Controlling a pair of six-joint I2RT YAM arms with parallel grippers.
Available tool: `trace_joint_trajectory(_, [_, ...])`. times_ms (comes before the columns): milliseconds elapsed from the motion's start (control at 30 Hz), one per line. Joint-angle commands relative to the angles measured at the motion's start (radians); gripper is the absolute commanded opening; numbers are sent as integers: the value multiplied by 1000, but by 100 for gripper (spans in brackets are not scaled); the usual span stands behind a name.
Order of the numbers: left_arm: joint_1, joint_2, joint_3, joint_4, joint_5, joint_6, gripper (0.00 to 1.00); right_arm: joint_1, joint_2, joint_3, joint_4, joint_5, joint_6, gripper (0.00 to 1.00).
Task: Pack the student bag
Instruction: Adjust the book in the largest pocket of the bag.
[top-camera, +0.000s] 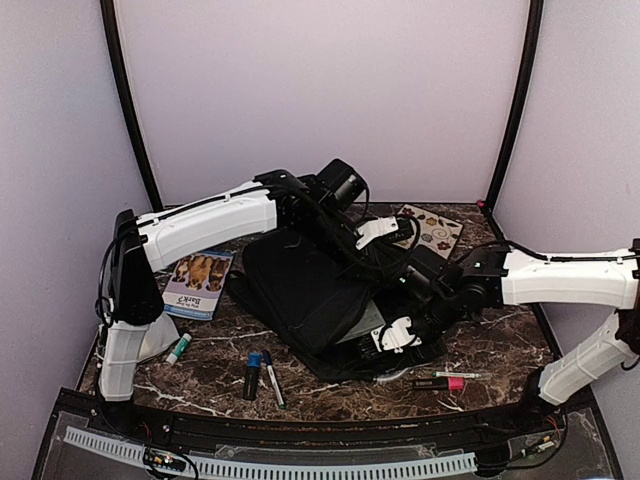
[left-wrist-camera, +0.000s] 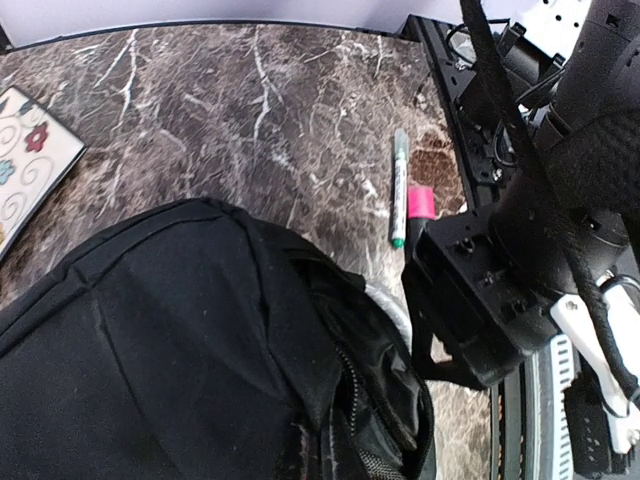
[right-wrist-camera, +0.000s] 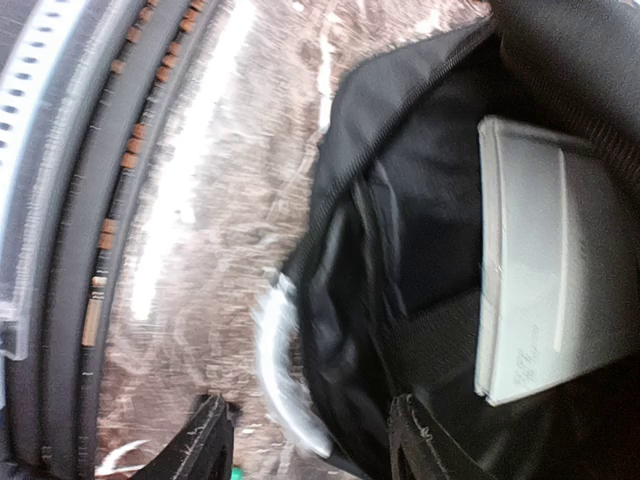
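Marble-patterned tabletop between pale lilac walls bears the black student bag.

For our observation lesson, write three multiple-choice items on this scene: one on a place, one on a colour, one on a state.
1. In the top view, the dog booklet lies where from the student bag? A left B right C inside
2. The marker at the bag's front right has which cap? A yellow B pink C white
3. The bag is: A zipped shut B open C hanging
1 A, it shows left of the bag; 2 B, its cap is pink; 3 B, a grey flat item shows inside.
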Motion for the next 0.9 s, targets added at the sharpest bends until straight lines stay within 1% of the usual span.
trace_joint_trajectory(0, [21, -173, -74, -44, -87, 53, 0, 57, 18, 24, 115, 226, -29, 52])
trace_joint_trajectory(67, [21, -200, -88, -32, -89, 57, 0, 76, 39, 31, 181, 294, -23, 49])
trace_joint_trajectory(167, [21, -215, -76, -43, -98, 69, 0, 113, 78, 44, 287, 378, -30, 48])
trace_joint_trajectory(233, [21, -220, -65, -55, -114, 77, 0, 141, 110, 53, 344, 423, -44, 50])
trace_joint_trajectory(367, [21, -236, -62, -54, -119, 89, 0, 178, 182, 61, 437, 465, -85, 53])
trace_joint_trajectory(433, [21, -241, -61, -52, -115, 92, 0, 193, 234, 51, 493, 515, -115, 55])
trace_joint_trajectory(600, [21, -247, -64, -52, -103, 90, 0, 198, 328, 19, 578, 616, -201, 55])
trace_joint_trajectory(667, [21, -251, -67, -48, -92, 91, 0, 192, 351, -11, 651, 674, -247, 54])
trace_joint_trajectory(767, [21, -254, -74, -39, -75, 91, 0, 173, 385, -46, 841, 756, -315, 48])
trace_joint_trajectory(867, [21, -252, -80, -20, -44, 84, 0, 146, 411, -62, 986, 790, -398, 43])
